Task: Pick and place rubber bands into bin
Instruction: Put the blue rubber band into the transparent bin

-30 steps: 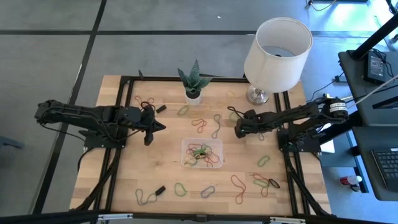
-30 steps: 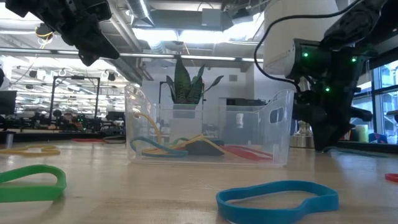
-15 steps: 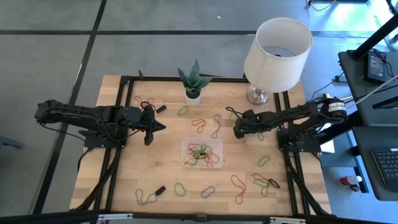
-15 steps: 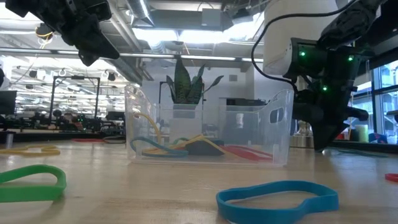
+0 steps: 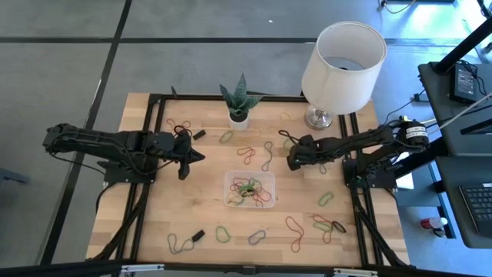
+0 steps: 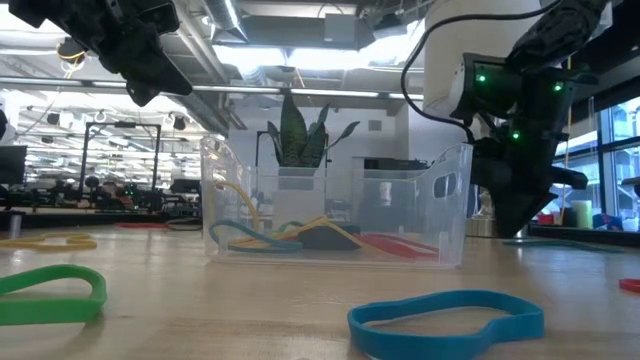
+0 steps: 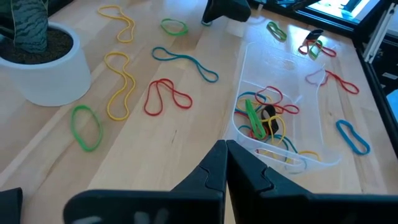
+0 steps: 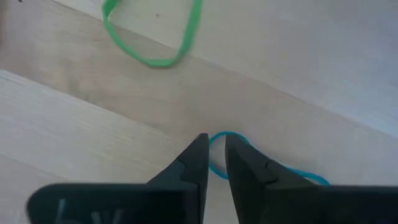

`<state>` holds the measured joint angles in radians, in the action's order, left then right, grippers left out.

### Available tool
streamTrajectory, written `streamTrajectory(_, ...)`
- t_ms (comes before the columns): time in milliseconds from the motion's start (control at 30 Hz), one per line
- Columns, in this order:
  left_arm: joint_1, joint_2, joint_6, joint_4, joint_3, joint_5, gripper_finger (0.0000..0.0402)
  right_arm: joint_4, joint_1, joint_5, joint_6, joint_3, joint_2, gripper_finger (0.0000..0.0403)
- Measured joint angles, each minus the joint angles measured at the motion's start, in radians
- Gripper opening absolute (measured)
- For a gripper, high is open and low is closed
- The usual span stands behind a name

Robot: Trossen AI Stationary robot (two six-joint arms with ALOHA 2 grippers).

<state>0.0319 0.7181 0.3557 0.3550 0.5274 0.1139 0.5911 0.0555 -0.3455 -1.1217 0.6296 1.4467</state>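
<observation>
Right beside the bin (image 5: 250, 189): right end effector (image 5: 292, 161); bare wood between.

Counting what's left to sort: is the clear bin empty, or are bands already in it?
Not empty. The bin already holds several rubber bands, a tangle of green, red and yellow.

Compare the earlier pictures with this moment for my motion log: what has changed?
The right gripper has crept slightly toward the table's middle, low over a blue rubber band, its fingers close together astride the band's end. The left gripper, bin and loose bands are unchanged.
</observation>
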Motion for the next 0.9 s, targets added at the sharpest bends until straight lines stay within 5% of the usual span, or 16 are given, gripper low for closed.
streamTrajectory(333, 0.000, 0.000, -0.003, 0.000, 0.000, 0.000, 0.0003, -0.064, 0.000, 0.005, 0.003, -0.068, -0.006, 0.0078)
streamTrajectory(633, 0.000, 0.000, -0.003, 0.000, 0.000, 0.000, 0.0003, -0.116, -0.006, 0.014, 0.005, -0.078, -0.007, 0.0008)
streamTrajectory(900, 0.000, 0.000, -0.002, 0.000, 0.000, 0.000, 0.0002, -0.095, -0.035, 0.057, 0.004, -0.016, 0.002, 0.0004)
